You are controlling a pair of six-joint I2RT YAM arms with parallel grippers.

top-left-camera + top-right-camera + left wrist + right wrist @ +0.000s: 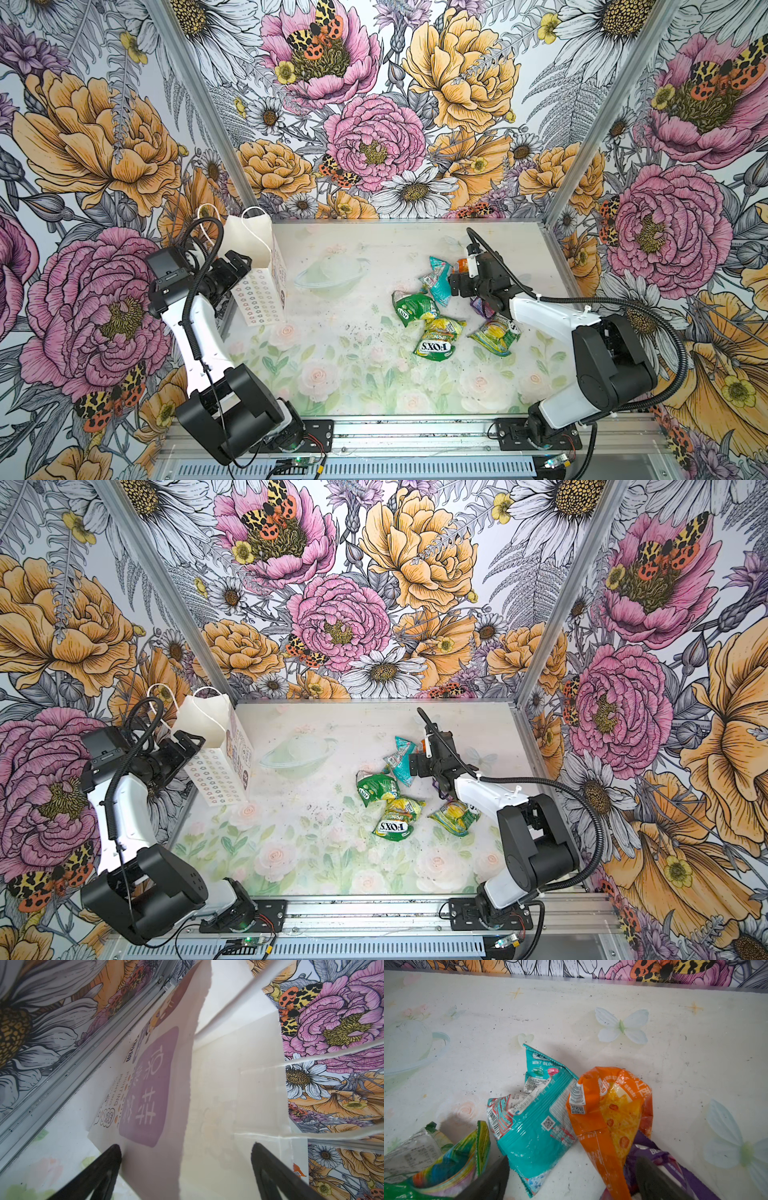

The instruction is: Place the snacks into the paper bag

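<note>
White paper bag (pixel 261 296) stands far left on the table (pixel 353 365); our left claw (pixel 186 1147) gapes astride its wall; our right claw (pixel 573 1160) gapes empty above the teal snack (pixel 533 1136) and orange snack (pixel 593 1126).

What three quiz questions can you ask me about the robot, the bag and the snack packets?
1. True or false: the paper bag lies flat on the table.
2. Pick one. The right gripper has its jaws: A) open above the packets, B) shut on the bag's handle, C) hidden from every view.
3. Count: how many snack packets lie on the table in both top views?

Key
1. False. It stands upright with its mouth open.
2. A
3. Six
</note>
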